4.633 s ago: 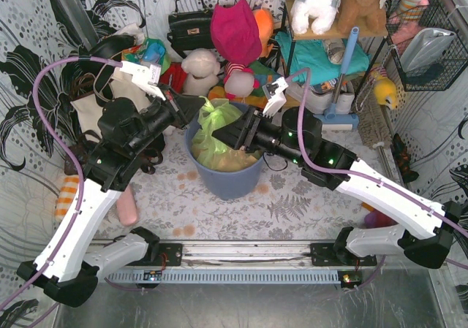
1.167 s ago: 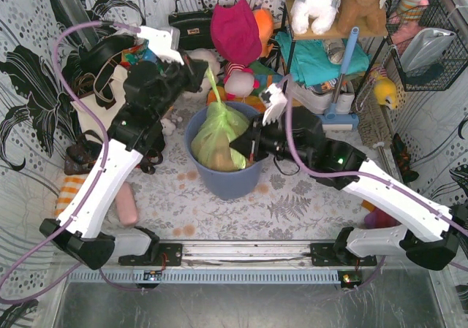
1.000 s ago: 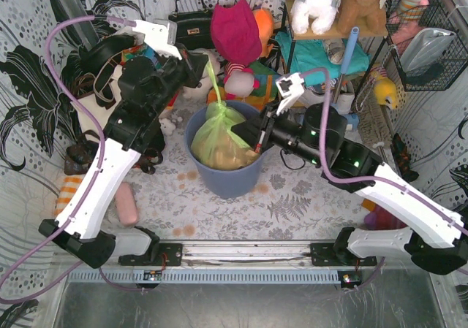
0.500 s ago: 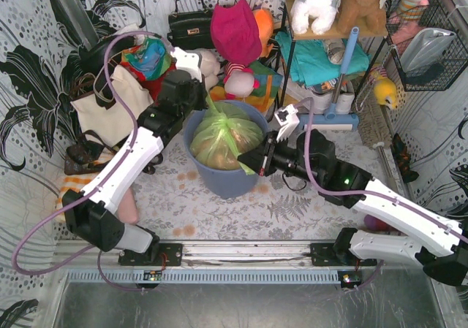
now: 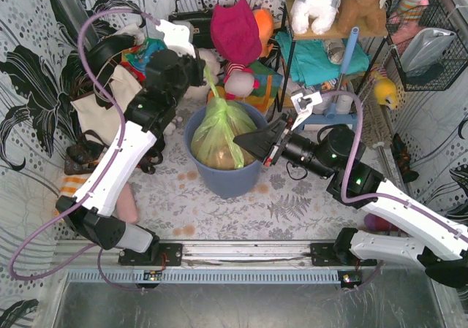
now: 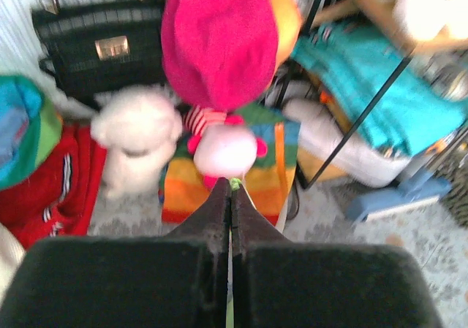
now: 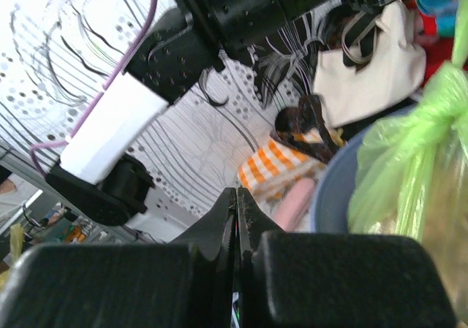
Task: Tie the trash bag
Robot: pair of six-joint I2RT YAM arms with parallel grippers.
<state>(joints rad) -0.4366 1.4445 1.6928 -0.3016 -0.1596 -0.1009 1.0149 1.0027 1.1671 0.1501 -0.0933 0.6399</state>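
Flower-printed cloth covers the desk [image 5: 292,204], and its far side is crowded with soft toys, a black handbag [image 5: 191,25] and a cream tote bag [image 5: 110,105] on the left. Near the middle stands a round blue-grey bin [image 5: 223,185], and the trash bag [image 5: 219,131] sits inside it: thin light-green plastic, bulging above the rim, with brown paper showing through its lower part. The top of the bag is gathered into a narrow strip that rises toward the far side and runs up to the left jaws. The left arm [image 5: 117,160] reaches from the near left over the tote bag to that spot. The left jaws are clenched, and in the left wrist view a sliver of green plastic [image 6: 234,184] shows right at their tip, so they grip the strip of the bag. They point at a pink-headed doll [image 6: 225,153] and a white plush toy [image 6: 135,134] beyond. The right arm [image 5: 380,196] comes in from the right, and its jaws are pressed together with their tip at the right flank of the bag, just above the bin's rim. From the right wrist the bag [image 7: 409,145] lies to one side of the jaws, and whether any plastic is pinched between them cannot be told.
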